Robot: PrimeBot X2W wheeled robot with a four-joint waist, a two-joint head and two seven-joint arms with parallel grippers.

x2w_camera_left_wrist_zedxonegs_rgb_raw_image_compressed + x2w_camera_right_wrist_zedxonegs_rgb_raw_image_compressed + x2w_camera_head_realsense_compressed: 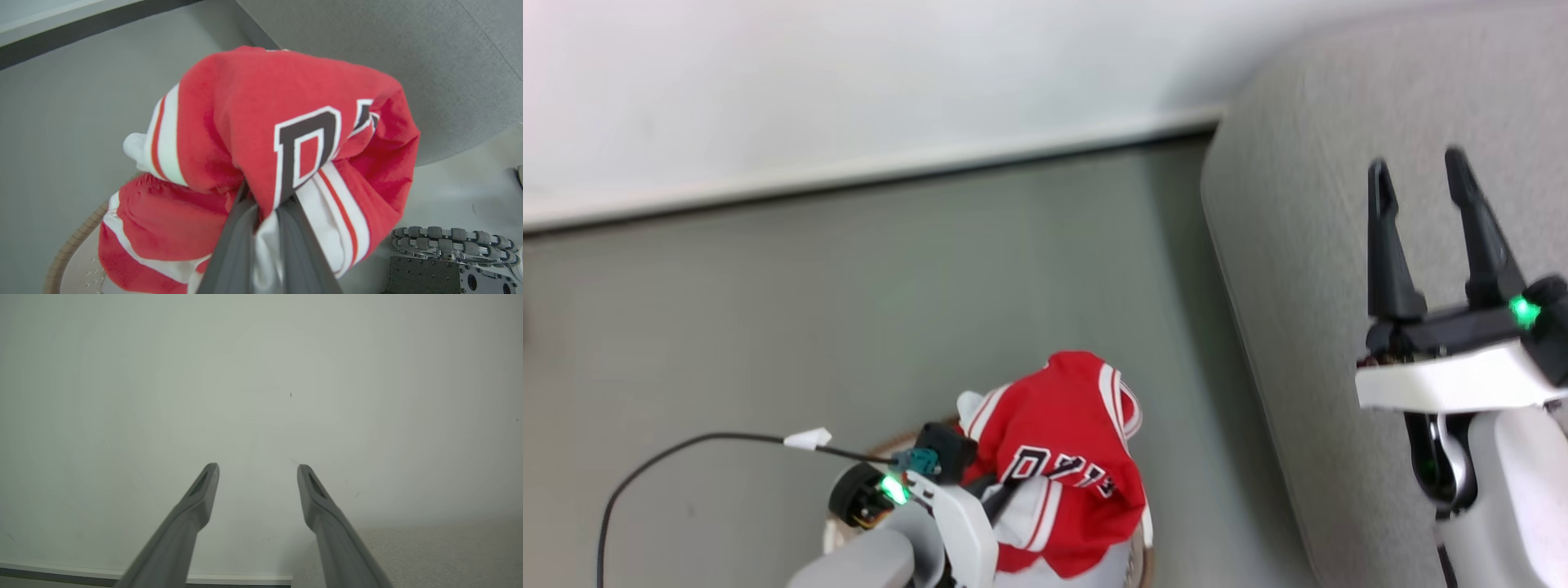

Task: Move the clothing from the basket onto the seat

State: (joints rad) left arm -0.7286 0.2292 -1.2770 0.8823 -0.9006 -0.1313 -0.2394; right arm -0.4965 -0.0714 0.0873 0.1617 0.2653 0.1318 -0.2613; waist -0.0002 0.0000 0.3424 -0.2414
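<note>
The red jersey (1062,425) with white stripes and black-and-white lettering hangs bunched from my left gripper (1013,482), which is shut on its fabric above the basket. In the left wrist view the jersey (253,122) drapes over both dark fingers (233,245), hiding their tips. A stretch of the basket's tan-brown rim (67,249) and perforated white wall shows below the cloth at lower left. The grey seat (1339,204) lies to the right. My right gripper (1419,171) is open over the seat, nothing between its fingers (204,490).
Grey floor (849,310) spreads between the basket and a white wall with a pale baseboard (866,171). A black cable (662,465) loops from my left wrist. The robot's base with roller wheels (453,241) shows at the lower right of the left wrist view.
</note>
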